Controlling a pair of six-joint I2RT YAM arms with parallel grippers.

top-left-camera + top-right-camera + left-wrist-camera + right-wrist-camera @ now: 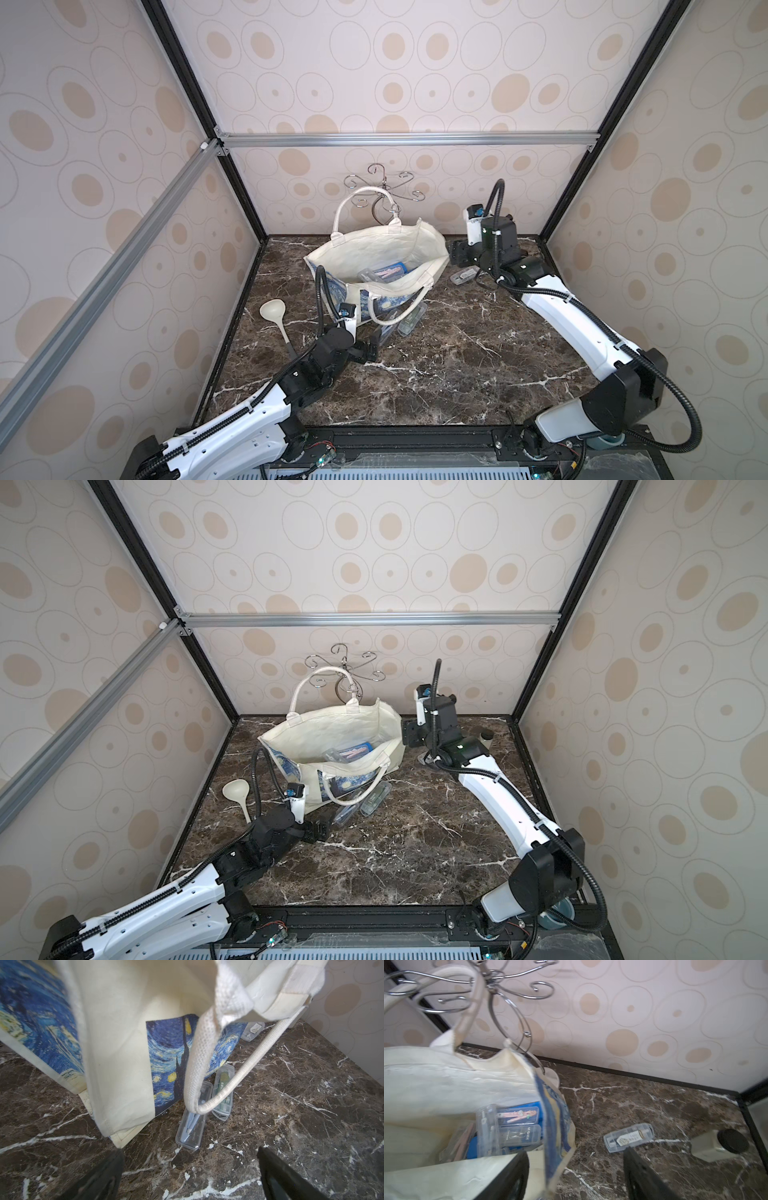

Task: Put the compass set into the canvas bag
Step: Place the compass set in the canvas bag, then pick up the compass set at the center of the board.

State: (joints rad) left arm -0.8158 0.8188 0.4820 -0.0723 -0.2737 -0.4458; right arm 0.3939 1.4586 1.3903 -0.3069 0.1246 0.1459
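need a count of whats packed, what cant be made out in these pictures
Cases in the canvas bag: right wrist view, blurred, lower ones buried; number unclear.
Blue compass case: left wrist view, bag handle crosses it.
Green case: same view, label too small.
Jar: right wrist view, blurred, contents unseen.

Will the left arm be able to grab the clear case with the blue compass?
Probably yes. On the left arm the jaws stand open, facing the compass case across bare marble tabletop. But the handle of the canvas bag lies across the case's far half and might snag.
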